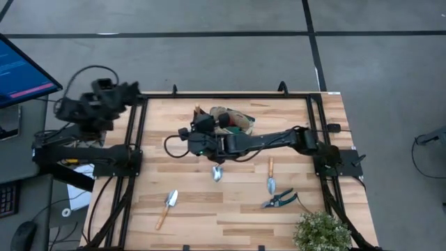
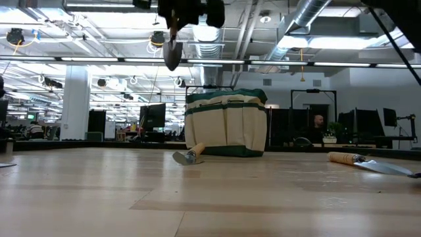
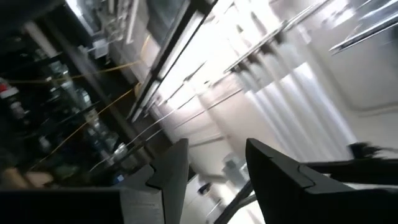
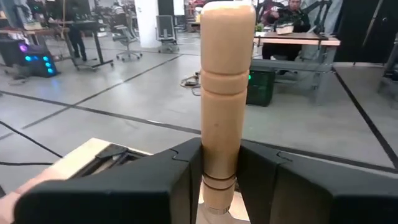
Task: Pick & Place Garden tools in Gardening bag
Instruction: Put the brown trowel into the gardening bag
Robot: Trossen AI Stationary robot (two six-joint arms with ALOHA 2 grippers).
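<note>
My right gripper (image 1: 188, 134) reaches in from the table's right and is shut on a wooden-handled trowel (image 4: 219, 93), high above the table, left of and nearer than the gardening bag (image 1: 233, 120). The beige bag with green trim stands upright at the far middle (image 2: 227, 122). A second trowel (image 1: 217, 172) lies on the table in front of the bag. A third trowel (image 1: 271, 178) and the blue-handled pruning shears (image 1: 279, 200) lie at the near right, and another trowel (image 1: 167, 206) at the near left. My left gripper (image 3: 217, 168) is open and empty, parked beyond the table's far left corner. My right gripper pinches the trowel's wooden handle near its blade end (image 4: 217, 171) between its two fingers. The fingers lie level, pointing toward the table's far side, across the handle. The trowel stands upright with its silver blade (image 2: 172, 54) hanging below the fingers, lifted clear.
A green leafy plant (image 1: 320, 233) stands at the near right corner. Black frame rails run along the table's left (image 1: 132, 167) and right (image 1: 317, 125) sides. A monitor (image 1: 21, 70) stands off the table at the far left.
</note>
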